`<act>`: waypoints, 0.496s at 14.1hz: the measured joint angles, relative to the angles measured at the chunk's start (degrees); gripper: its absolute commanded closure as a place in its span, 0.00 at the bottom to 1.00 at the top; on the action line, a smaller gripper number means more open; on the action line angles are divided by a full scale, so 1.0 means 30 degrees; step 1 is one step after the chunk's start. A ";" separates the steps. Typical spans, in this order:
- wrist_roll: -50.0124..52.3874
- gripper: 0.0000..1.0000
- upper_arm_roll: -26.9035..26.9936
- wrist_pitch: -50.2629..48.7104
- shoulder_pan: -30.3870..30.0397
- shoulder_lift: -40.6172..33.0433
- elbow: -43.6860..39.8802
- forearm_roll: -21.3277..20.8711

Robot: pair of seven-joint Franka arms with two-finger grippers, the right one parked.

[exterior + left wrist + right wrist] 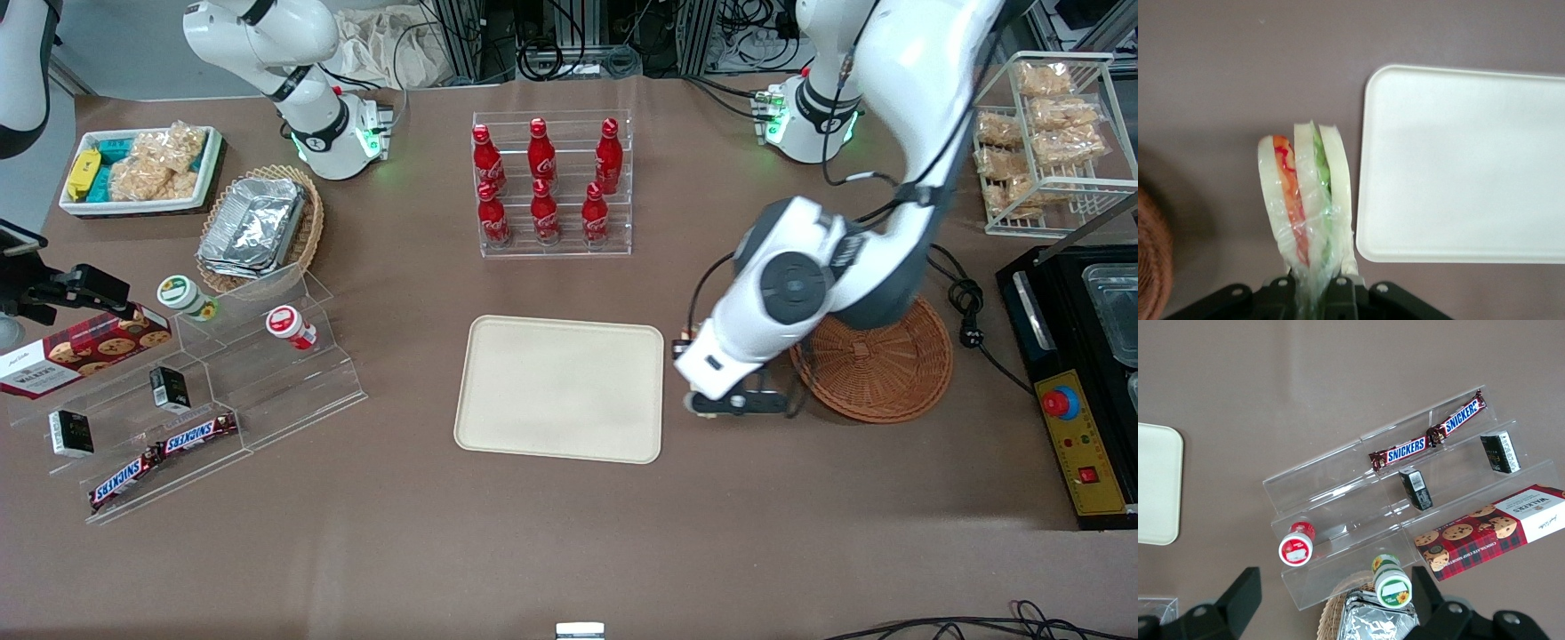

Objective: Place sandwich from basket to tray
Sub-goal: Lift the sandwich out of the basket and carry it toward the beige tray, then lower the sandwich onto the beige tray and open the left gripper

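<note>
The sandwich [1305,200], a clear-wrapped wedge of pale bread with red-orange and green filling, hangs over bare brown table between the basket and the tray. My left gripper [1313,283] is shut on its wrapped end. In the front view the gripper [702,373] hovers just beside the tray's edge, and the white hand hides nearly all of the sandwich. The cream tray [560,387] [1458,167] lies flat with nothing on it. The reddish-brown round basket [876,373] [1151,267] sits close by, toward the working arm's end, partly under the arm.
A clear rack of red bottles [551,182] stands farther from the front camera than the tray. Toward the parked arm's end are a stepped acrylic shelf [204,391] with snacks and an oval basket of foil containers [258,227]. A black machine [1076,373] and white wire rack [1049,142] flank the round basket.
</note>
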State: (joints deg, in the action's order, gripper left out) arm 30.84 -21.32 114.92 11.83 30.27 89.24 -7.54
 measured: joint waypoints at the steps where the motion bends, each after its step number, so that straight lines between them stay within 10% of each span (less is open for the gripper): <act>1: 0.0567 0.88 -0.0003 0.0338 0.0517 0.0622 0.0000 -0.0753; 7: 0.1486 0.87 -0.0003 0.2274 0.2045 0.3478 -0.0507 -0.1968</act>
State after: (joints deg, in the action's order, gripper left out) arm 35.30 -21.33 121.74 17.96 40.71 87.72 -13.44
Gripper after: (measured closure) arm 0.846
